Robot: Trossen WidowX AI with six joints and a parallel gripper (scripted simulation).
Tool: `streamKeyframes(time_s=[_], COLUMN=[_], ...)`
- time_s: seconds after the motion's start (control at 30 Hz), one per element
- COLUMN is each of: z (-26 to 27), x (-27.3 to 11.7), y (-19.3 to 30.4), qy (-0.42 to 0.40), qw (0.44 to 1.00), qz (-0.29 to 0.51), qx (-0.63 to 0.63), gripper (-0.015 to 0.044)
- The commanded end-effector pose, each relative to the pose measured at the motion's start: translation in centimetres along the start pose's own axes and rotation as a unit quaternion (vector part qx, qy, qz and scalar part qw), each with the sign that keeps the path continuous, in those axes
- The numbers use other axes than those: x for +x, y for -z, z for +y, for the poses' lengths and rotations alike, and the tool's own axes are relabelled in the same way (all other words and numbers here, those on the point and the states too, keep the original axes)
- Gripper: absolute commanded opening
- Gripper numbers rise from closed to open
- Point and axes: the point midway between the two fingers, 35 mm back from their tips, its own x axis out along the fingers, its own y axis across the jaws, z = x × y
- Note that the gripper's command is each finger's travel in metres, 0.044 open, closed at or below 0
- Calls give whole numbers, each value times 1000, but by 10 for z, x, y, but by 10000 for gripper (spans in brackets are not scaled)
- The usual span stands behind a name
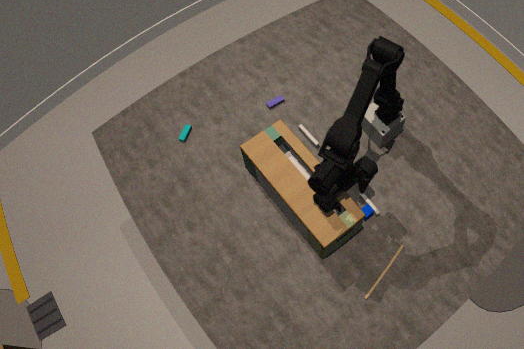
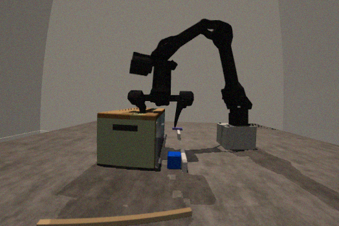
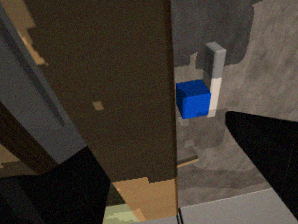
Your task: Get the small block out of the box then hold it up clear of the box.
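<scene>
The blue block (image 1: 367,211) (image 2: 174,160) (image 3: 194,100) is outside the box, on the table just off its front near one end, against or very close to a white bar (image 1: 370,204) (image 2: 184,162) (image 3: 215,82). The box (image 1: 285,180) (image 2: 126,146) (image 3: 135,75) stands upright, with a wooden top and a long slot in it. My gripper (image 1: 346,196) (image 2: 159,120) (image 3: 169,127) is open and empty, straddling the top's front strip. One finger reaches into the slot, its tip hidden in the top and exterior views; the other hangs outside the front, above the table and the block's height.
A second white bar (image 1: 308,135) (image 2: 178,134) lies along the box's front toward the other end. A thin wooden stick (image 1: 384,272) (image 2: 116,219) (image 3: 188,162) lies beyond the block's end. A purple piece (image 1: 275,102) (image 2: 177,129) and a teal piece (image 1: 185,133) lie farther off.
</scene>
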Motion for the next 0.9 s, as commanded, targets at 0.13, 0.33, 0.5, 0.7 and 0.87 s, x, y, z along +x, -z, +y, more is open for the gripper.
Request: streamKeyframes(time_s=[0.13, 0.33, 0.5, 0.7, 0.87], z=[0, 3, -1, -7, -13], x=[-55, -51, -52, -49, -46], y=[18, 21, 45, 48, 51], qy=[-6, -11, -20, -20, -5], qw=[1000, 1000, 980, 894, 739], qz=[2, 6, 7, -31, -68], qx=[-1, -12, -199, -447, -670], gripper=[400, 374, 285, 285, 285])
